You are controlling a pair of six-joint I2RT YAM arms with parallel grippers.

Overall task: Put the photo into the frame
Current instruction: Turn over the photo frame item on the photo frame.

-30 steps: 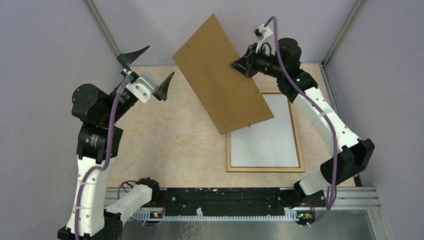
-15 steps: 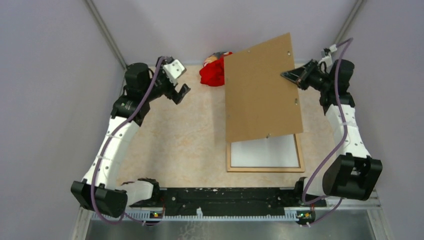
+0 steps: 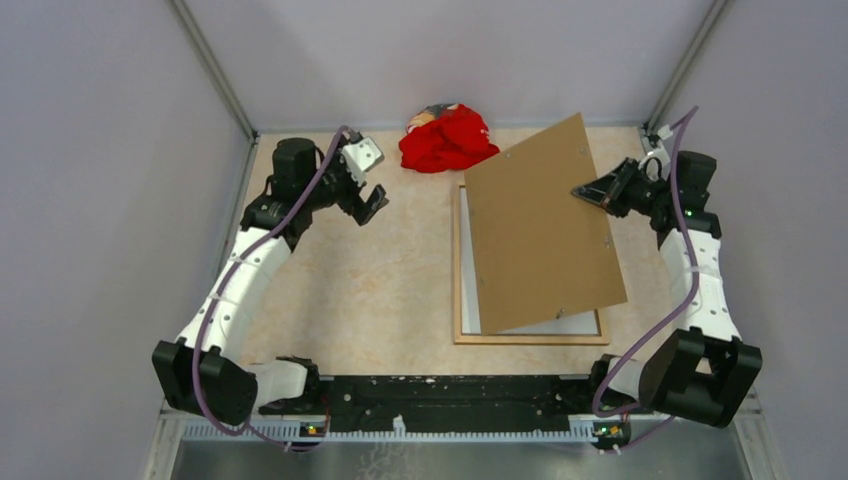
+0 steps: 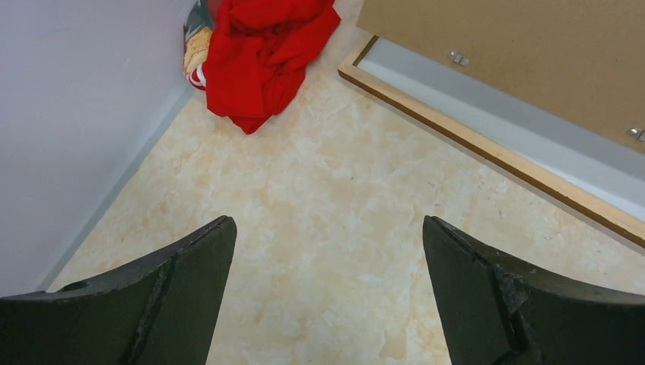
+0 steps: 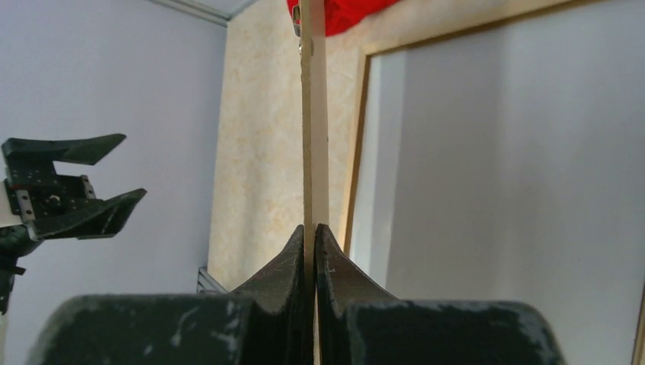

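The frame (image 3: 530,338) of light wooden strips lies flat at the right of the table. The photo (image 3: 575,322) lies inside it as a plain white sheet; no printed side shows. My right gripper (image 3: 585,192) is shut on the right edge of the plain brown board (image 3: 540,235), which is tilted over the frame and hides most of it. In the right wrist view the jaws (image 5: 313,228) pinch the board's thin edge (image 5: 313,114), with the white sheet (image 5: 494,190) beyond. My left gripper (image 3: 368,200) is open and empty at the back left, above bare table (image 4: 327,251).
A crumpled red cloth (image 3: 447,138) lies against the back wall, just behind the frame's far-left corner; it also shows in the left wrist view (image 4: 258,46). Grey walls close in on the left, back and right. The arm bases stand along the near rail.
My right arm has swung the brown board down from high in the air to low over the frame. My left arm has dropped and moved slightly right, still open.
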